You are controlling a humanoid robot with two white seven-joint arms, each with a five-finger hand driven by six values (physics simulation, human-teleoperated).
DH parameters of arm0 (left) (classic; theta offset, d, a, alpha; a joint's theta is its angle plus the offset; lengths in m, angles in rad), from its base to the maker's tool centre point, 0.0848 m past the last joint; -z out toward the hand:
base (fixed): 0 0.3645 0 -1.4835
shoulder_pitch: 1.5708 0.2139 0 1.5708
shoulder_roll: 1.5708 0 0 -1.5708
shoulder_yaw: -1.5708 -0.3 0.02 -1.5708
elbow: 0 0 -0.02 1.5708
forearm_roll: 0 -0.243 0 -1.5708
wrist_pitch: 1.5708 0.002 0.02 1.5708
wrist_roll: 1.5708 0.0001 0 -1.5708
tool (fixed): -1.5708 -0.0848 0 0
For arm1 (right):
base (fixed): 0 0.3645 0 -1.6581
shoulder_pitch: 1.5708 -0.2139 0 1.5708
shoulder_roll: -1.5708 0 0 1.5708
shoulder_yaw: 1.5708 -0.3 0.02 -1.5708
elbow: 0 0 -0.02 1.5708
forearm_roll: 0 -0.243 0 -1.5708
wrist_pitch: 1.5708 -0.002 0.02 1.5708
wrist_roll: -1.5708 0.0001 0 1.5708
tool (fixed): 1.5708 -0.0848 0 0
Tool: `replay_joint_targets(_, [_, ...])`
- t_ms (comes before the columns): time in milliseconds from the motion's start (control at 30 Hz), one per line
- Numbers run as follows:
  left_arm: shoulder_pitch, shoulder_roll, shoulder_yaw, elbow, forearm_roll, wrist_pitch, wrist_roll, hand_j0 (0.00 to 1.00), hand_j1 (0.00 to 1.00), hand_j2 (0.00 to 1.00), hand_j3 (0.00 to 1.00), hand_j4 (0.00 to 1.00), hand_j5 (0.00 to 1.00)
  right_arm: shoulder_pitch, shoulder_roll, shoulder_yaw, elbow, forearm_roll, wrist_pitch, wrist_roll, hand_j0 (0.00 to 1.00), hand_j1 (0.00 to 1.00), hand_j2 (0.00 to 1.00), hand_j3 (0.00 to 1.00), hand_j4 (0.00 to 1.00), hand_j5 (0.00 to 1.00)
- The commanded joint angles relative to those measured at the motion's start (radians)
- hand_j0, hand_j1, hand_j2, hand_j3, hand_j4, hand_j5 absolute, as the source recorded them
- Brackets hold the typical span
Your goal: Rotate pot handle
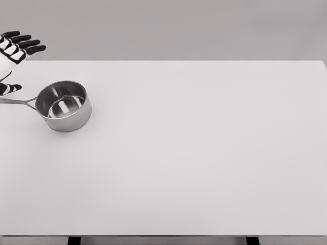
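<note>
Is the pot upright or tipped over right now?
Upright. The pot sits flat on the table, its open mouth up and its bare inside bottom visible.

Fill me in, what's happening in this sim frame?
A steel pot sits upright at the far left of the white table, its handle pointing left. The left hand is at the left edge above the handle with fingers spread, not gripping it. The right arm isn't in view.

A wide white bench [204, 153] fills most of the view, its top smooth and evenly lit. Behind its far edge stands a plain grey wall [179, 28]. Two dark legs [74, 240] show below the near edge, against grey floor
</note>
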State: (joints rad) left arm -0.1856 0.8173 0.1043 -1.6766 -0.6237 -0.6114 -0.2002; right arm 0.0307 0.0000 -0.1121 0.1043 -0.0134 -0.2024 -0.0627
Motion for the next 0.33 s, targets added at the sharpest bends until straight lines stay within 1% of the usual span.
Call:
replay_joint_targets(0, [-0.002,-0.024,-0.038,-0.002,0.005,0.001,-0.033,1.0,1.0,1.0,1.0,1.0,1.0,0.0,0.0,0.0,0.0,0.0,0.0,0.0,1.0,1.0,1.0,1.0,1.0,1.0])
replay_joint_targets(167, [-0.026,-0.032,-0.049,0.0,-0.002,0.001,-0.059,1.0,1.0,1.0,1.0,1.0,1.0,0.0,0.0,0.0,0.0,0.0,0.0,0.001,1.0,1.0,1.0,1.0,1.0,1.0])
replay_joint_targets(233, [-0.061,-0.037,-0.087,0.001,-0.002,0.001,-0.064,1.0,1.0,1.0,1.0,1.0,1.0,0.0,0.0,0.0,0.0,0.0,0.0,0.001,1.0,1.0,1.0,1.0,1.0,1.0])
replay_joint_targets(300, [-0.064,-0.035,-0.089,0.001,-0.002,0.001,-0.064,1.0,1.0,1.0,1.0,1.0,1.0,0.0,0.0,0.0,0.0,0.0,0.0,0.0,1.0,1.0,1.0,1.0,1.0,1.0])
